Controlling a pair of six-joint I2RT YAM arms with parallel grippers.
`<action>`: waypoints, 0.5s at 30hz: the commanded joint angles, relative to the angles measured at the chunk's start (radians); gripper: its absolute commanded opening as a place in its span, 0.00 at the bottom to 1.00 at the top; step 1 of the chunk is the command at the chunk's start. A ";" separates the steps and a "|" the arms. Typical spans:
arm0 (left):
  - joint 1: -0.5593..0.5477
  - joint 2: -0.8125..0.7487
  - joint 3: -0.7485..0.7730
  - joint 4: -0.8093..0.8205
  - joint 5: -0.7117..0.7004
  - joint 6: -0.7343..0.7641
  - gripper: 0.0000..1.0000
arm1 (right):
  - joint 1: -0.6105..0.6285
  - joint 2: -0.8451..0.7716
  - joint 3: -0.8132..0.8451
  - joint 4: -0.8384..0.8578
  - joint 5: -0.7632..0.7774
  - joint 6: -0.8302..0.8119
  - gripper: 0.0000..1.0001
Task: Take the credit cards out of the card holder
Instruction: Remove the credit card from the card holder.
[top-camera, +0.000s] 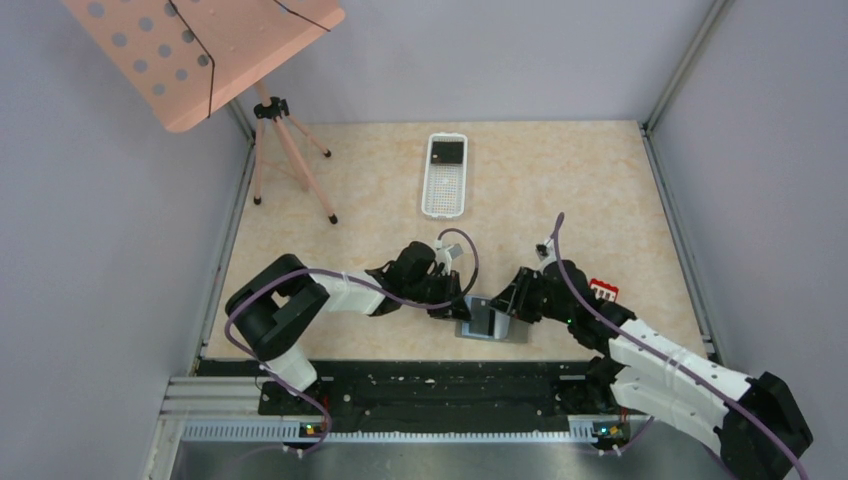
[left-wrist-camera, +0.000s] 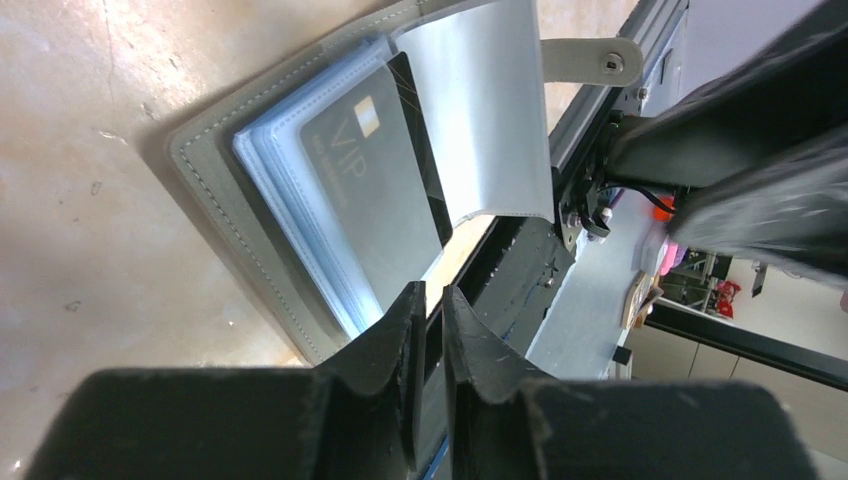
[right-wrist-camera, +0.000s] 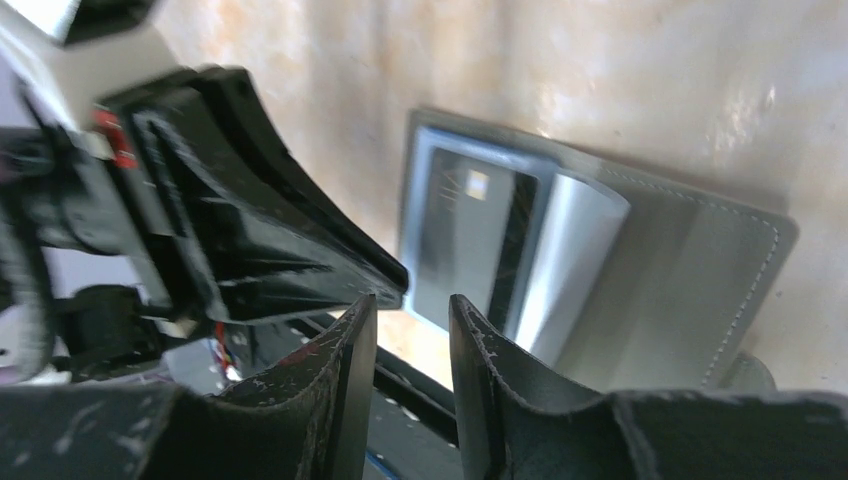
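Observation:
The grey card holder (top-camera: 492, 322) lies open near the table's front edge, between both grippers. In the left wrist view, a dark grey credit card (left-wrist-camera: 370, 190) marked VIP sits in its bluish clear sleeves, and a silvery sleeve (left-wrist-camera: 490, 110) curls up over the fold. My left gripper (left-wrist-camera: 431, 292) hovers at the holder's (left-wrist-camera: 215, 190) near edge, its jaws a thin slit apart with nothing between them. My right gripper (right-wrist-camera: 412, 300) is open and empty, just short of the dark card (right-wrist-camera: 465, 230). A red credit card (top-camera: 603, 290) with white squares lies on the table beside the right arm.
A white perforated basket (top-camera: 445, 175) with a dark item inside stands at the back centre. A tripod (top-camera: 285, 150) carrying a pink perforated board (top-camera: 200, 50) stands at the back left. The black rail (top-camera: 420, 385) runs right in front of the holder at the front edge.

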 joint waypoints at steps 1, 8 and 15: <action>0.002 0.027 0.000 0.053 0.000 0.019 0.12 | -0.004 0.043 -0.065 0.155 -0.048 -0.034 0.34; 0.002 0.017 -0.048 0.025 -0.051 0.044 0.11 | -0.006 -0.002 -0.175 0.195 0.002 -0.019 0.33; 0.002 0.025 -0.062 0.036 -0.048 0.040 0.11 | -0.007 -0.003 -0.180 0.242 0.013 -0.035 0.28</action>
